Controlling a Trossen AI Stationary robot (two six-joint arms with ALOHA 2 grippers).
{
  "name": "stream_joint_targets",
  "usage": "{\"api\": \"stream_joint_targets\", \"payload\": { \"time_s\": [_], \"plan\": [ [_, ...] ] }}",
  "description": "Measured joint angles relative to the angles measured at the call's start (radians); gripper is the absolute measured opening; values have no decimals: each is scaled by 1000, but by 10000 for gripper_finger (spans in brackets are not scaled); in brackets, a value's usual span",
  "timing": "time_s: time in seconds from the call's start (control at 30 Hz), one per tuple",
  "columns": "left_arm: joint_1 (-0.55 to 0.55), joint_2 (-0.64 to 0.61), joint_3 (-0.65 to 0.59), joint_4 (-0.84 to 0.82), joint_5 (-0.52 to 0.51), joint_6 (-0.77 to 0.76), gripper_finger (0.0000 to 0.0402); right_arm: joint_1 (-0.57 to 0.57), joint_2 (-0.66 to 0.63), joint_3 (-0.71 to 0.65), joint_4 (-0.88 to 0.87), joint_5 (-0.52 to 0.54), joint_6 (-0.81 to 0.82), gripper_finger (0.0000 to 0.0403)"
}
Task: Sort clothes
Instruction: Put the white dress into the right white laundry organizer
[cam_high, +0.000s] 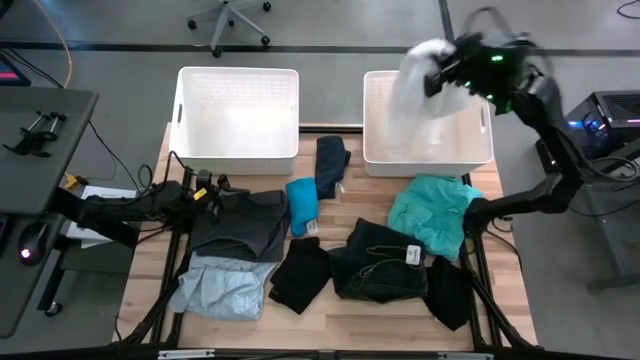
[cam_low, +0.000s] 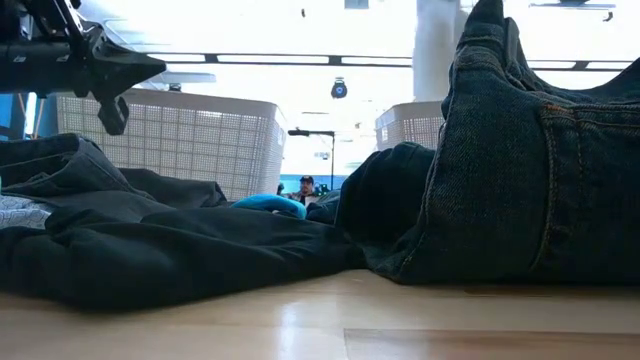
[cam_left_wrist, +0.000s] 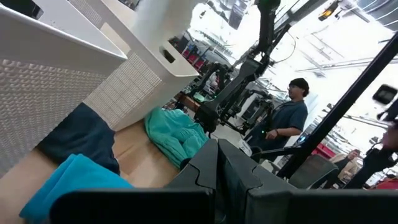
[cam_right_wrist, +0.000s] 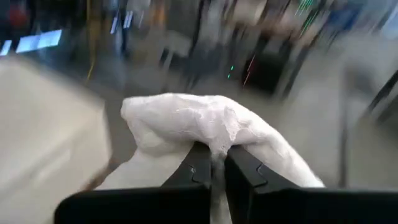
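My right gripper (cam_high: 437, 75) is shut on a white garment (cam_high: 418, 72), held over the right white basket (cam_high: 480, 150) at the table's far edge. My left gripper (cam_high: 215, 192) hovers shut and empty at the left, above a charcoal grey garment (cam_high: 240, 228); it also shows in the low view (cam_low: 108, 95). On the table lie a pale blue garment (cam_high: 222, 290), a bright blue one (cam_high: 302, 205), a navy one (cam_high: 332, 165), a teal one (cam_high: 435, 212), dark jeans (cam_high: 380, 262) and black pieces (cam_high: 300, 272). My right gripper pinches a bunched part of the white garment (cam_right_wrist: 214, 144) between its two fingers, coming at it from the table's right side. The cloth bulges out past the fingertips (cam_right_wrist: 244, 163) and to both sides. The garment is lifted clear, above the right basket.
The left white basket (cam_high: 238, 150) stands at the far edge, left of the right one. A person (cam_left_wrist: 289, 115) stands in the room beyond the table. Bare wood shows along the table's near edge (cam_high: 330, 335).
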Motion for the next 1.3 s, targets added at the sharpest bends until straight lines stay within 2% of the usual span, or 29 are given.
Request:
{"api": "stream_joint_targets", "payload": {
  "time_s": [0.13, 0.2, 0.43, 0.63, 0.8, 1.07, 1.17, 1.3],
  "plan": [
    [0, 0, 0, 0, 0, 0, 1, -33, 13, -177, -143, -178, 112, 2],
    [0, 0, 0, 0, 0, 0, 1, -42, 11, -285, -167, -219, 143, 2],
    [0, 0, 0, -4, 0, -1, 1, -120, 11, -644, -64, -130, 270, 2],
    [0, 0, 0, -78, 0, -25, 1, -179, 11, -831, 69, -130, 317, 2],
    [0, 0, 0, -98, -1, -61, 1, -207, 63, -910, 108, -134, 306, 2],
    [0, 0, 0, -25, -7, -166, 1, -208, 191, -922, 145, -141, 261, 8],
    [0, 0, 0, -20, -7, -196, 1, -209, 205, -922, 144, -132, 261, 33],
    [0, 0, 0, -21, -7, -218, 1, -224, 189, -920, 124, -157, 244, 94]
  ]
}}
